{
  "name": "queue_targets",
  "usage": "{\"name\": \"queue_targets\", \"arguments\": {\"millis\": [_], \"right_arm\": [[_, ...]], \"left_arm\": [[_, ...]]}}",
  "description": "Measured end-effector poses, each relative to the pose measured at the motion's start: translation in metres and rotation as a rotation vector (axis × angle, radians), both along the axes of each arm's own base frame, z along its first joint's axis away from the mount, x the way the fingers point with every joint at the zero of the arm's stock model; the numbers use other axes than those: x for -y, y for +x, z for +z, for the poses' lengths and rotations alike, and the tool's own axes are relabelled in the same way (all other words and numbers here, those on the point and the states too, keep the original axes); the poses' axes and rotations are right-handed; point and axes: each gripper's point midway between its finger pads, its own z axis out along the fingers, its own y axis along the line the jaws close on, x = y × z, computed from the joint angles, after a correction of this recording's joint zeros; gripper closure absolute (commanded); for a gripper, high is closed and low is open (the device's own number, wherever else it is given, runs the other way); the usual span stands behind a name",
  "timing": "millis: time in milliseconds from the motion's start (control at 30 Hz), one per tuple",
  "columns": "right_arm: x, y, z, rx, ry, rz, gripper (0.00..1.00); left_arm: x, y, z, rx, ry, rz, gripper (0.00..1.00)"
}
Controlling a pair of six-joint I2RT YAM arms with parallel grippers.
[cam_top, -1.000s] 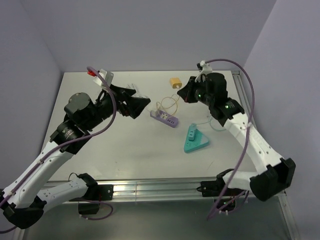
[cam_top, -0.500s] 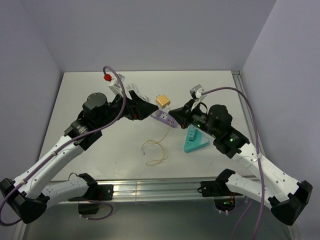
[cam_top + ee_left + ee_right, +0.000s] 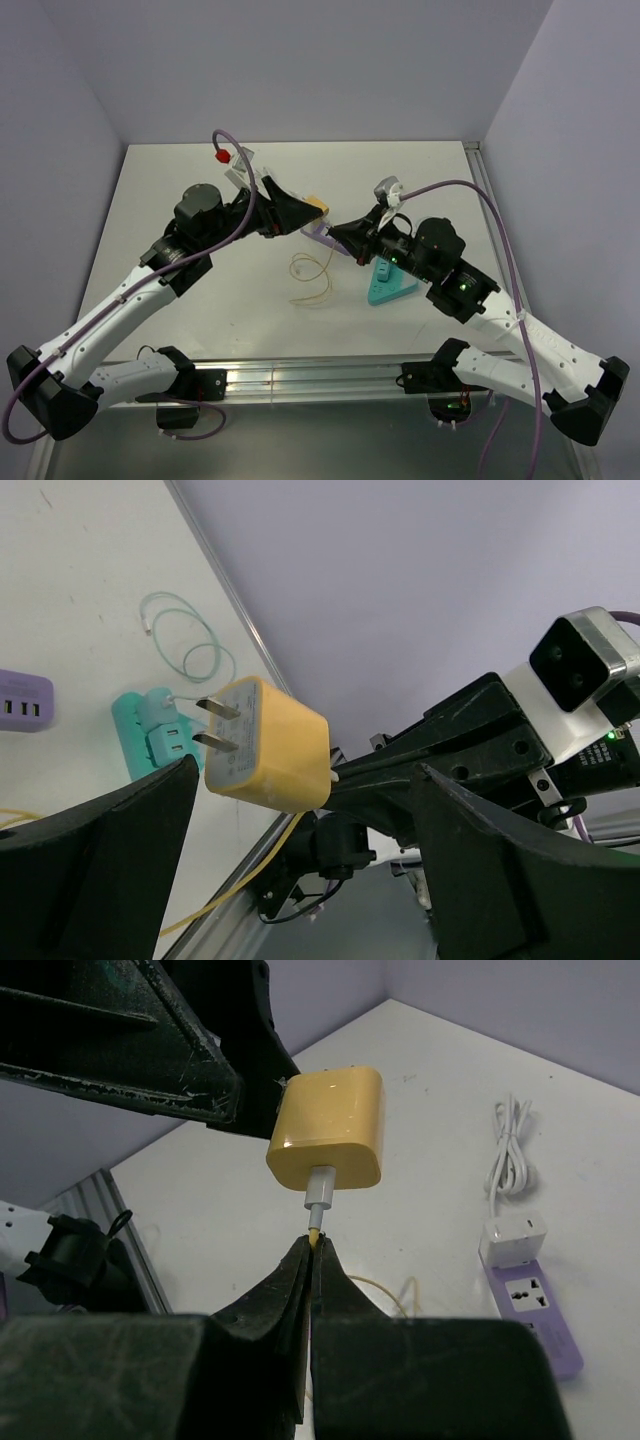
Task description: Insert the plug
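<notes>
The yellow plug (image 3: 316,204) hangs in the air, its two prongs bare in the left wrist view (image 3: 268,746). My right gripper (image 3: 334,231) is shut on the thin yellow cable (image 3: 316,1232) just behind the plug's white connector; the plug (image 3: 328,1123) stands right above its tips (image 3: 312,1245). My left gripper (image 3: 303,212) is open, its fingers (image 3: 110,850) wide apart on either side of the plug; I cannot tell if they touch it. The purple power strip (image 3: 536,1305) lies on the table below, mostly hidden in the top view (image 3: 316,231). The cable's loop (image 3: 312,276) trails on the table.
A teal triangular power strip (image 3: 391,282) lies right of centre, with a thin teal cable loop (image 3: 190,645) beyond it. A white cube adapter (image 3: 512,1238) sits in the purple strip, whose white cord (image 3: 513,1150) is bundled behind. The table's metal front rail (image 3: 320,375) runs along the near edge.
The right gripper has carried the hanging plug left by its cable. The left gripper has come right and now flanks it. The cable loop shifted.
</notes>
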Motion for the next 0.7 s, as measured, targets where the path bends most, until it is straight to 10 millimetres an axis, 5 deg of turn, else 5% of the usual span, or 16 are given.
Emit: {"name": "queue_targets", "arguments": {"millis": [133,467,700], "right_arm": [[-0.001,-0.005,0.003,0.009,0.006,0.016,1.0],[-0.002,-0.016,0.018,0.064,0.032,0.07,1.0],[-0.009,-0.028,0.016,0.066,0.024,0.153,1.0]], "left_arm": [[0.0,0.0,0.003,0.005,-0.019,-0.011,0.13],[-0.006,-0.008,-0.007,-0.002,-0.082,-0.111,0.45],[-0.013,-0.016,0.001,0.025,-0.149,-0.164,0.52]]}}
